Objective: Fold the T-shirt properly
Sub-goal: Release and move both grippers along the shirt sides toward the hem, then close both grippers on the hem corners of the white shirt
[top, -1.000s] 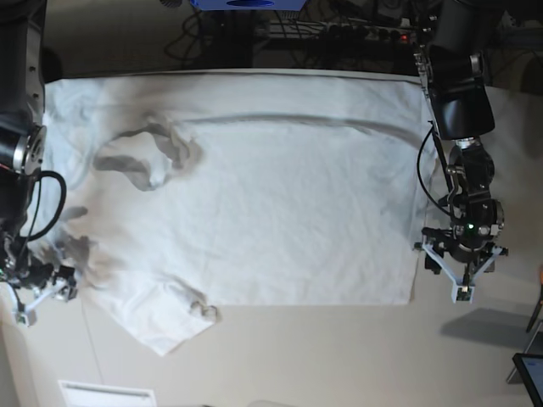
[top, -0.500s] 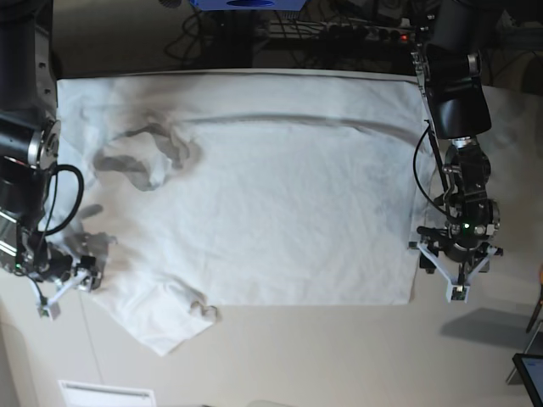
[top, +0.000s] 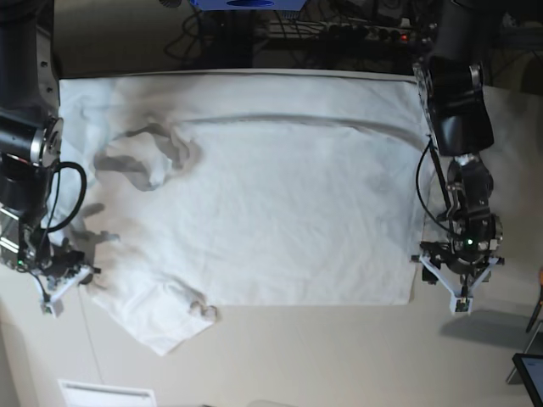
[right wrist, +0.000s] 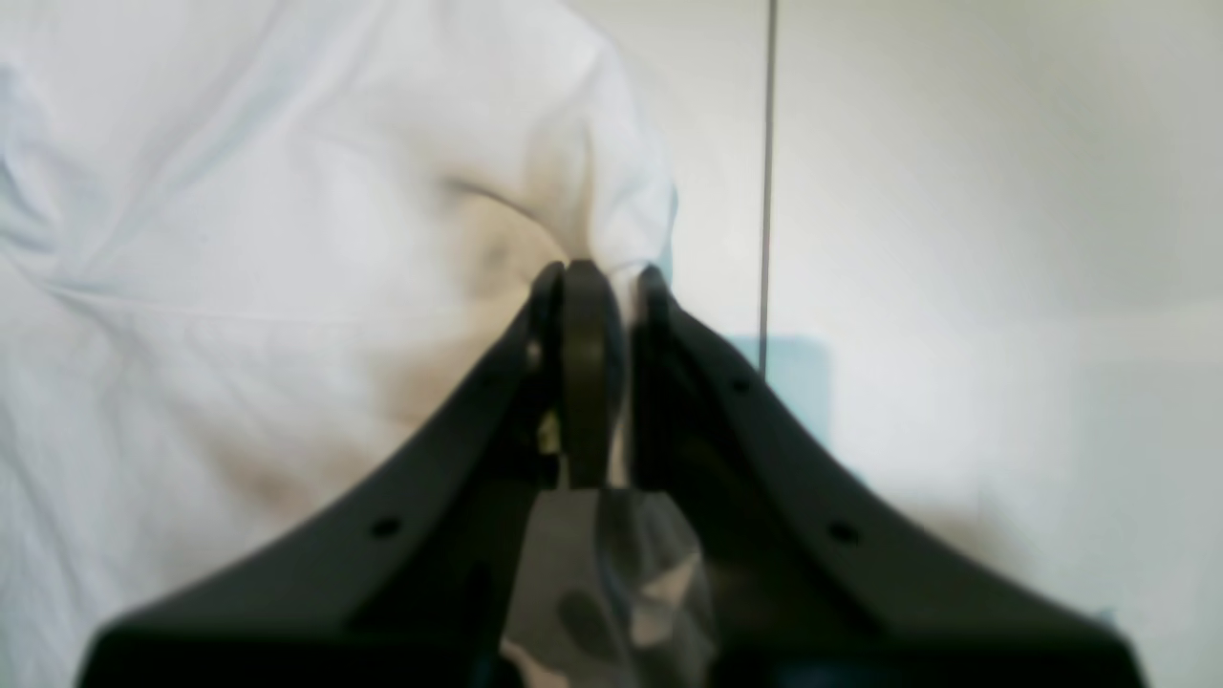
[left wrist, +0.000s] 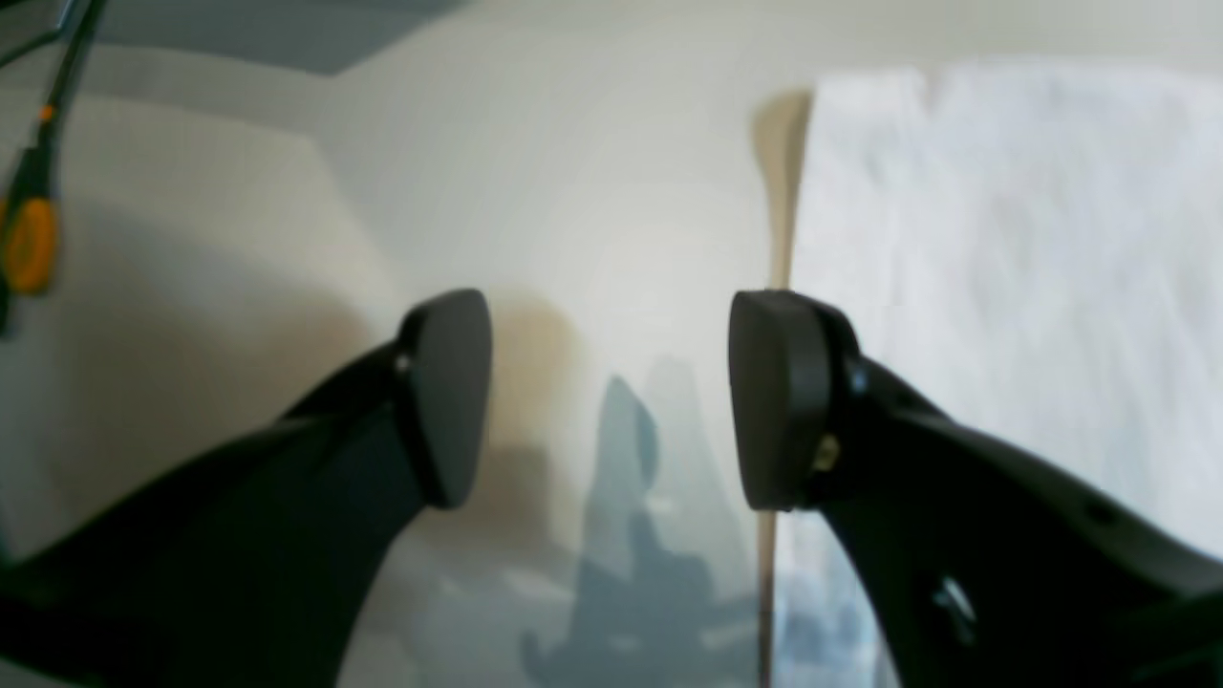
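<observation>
The white T-shirt [top: 271, 195] lies spread flat across the tabletop [top: 339, 356], with a bunched neck area at the upper left and a sleeve at the lower left. My right gripper [top: 68, 275] is at the shirt's left edge by that sleeve. In the right wrist view it [right wrist: 597, 287] is shut on a pinched fold of the T-shirt [right wrist: 287, 239]. My left gripper [top: 458, 284] is open and empty just off the shirt's lower right corner. In the left wrist view it [left wrist: 611, 392] hovers over bare table, with the T-shirt's edge [left wrist: 1003, 239] at its right finger.
Cables and a power strip [top: 339, 34] run behind the table's back edge. A white label [top: 106, 394] lies near the front edge. A dark tablet corner [top: 530, 373] shows at the far right. A thin seam [right wrist: 767, 172] crosses the tabletop.
My right gripper has moved right from the table's left edge onto the shirt's sleeve area, bunching the fabric there. My left gripper has shifted slightly toward the front edge.
</observation>
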